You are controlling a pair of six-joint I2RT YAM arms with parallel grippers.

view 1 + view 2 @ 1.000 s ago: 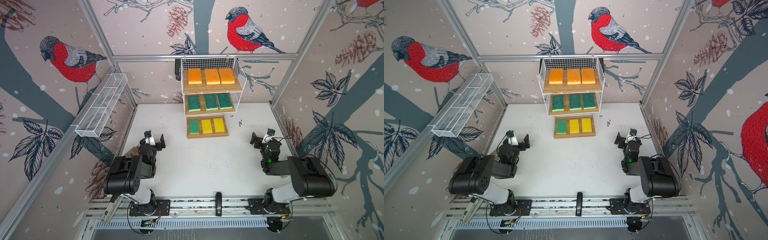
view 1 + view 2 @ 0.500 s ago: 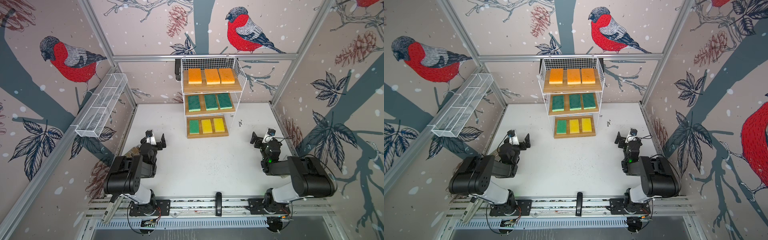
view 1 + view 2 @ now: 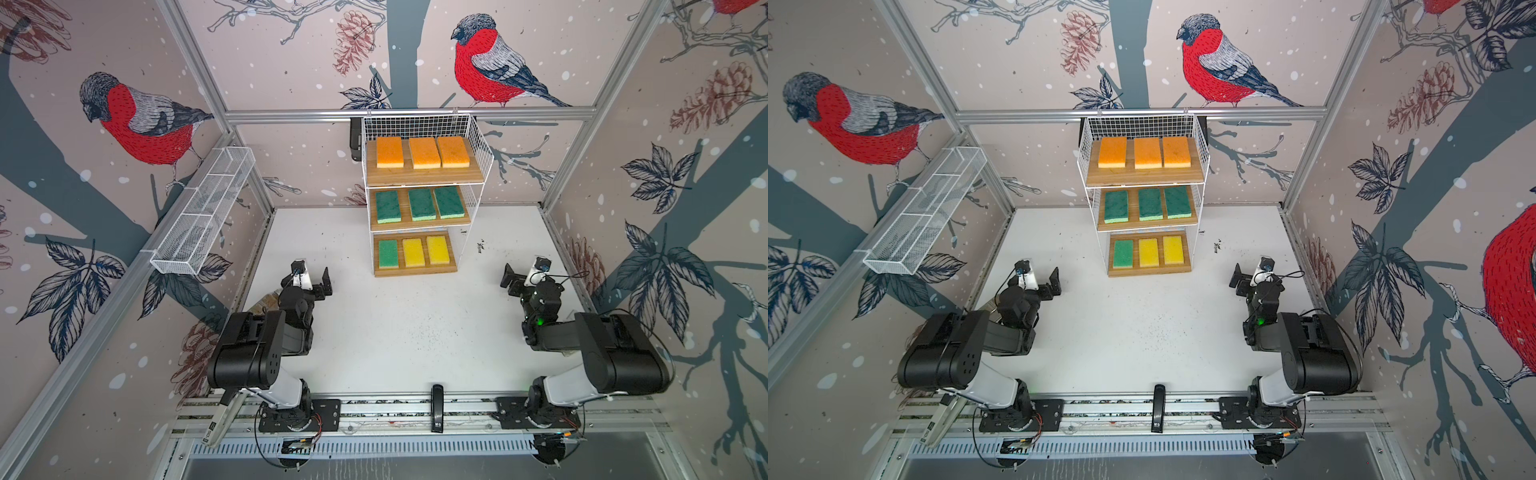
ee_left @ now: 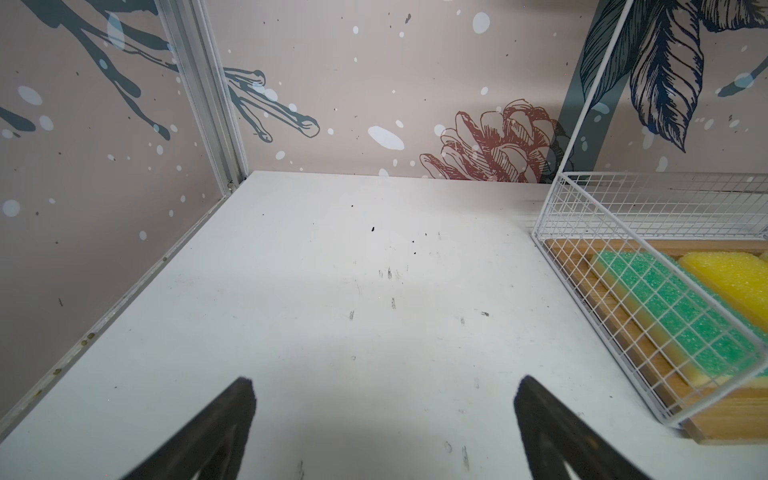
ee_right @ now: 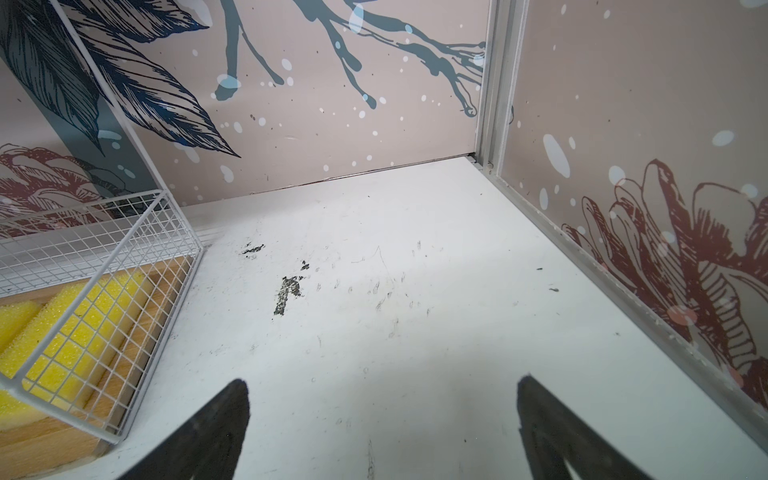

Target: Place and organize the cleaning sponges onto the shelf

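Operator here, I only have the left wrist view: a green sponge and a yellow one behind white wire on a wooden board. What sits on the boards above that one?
Observer: The middle board holds three green sponges side by side.
Operator: And the highest level?
Observer: Three orange sponges lie in a row on the top board.
Operator: Is the other arm carrying anything?
Observer: No. The right gripper has its jaws open, with only bare table showing between them.
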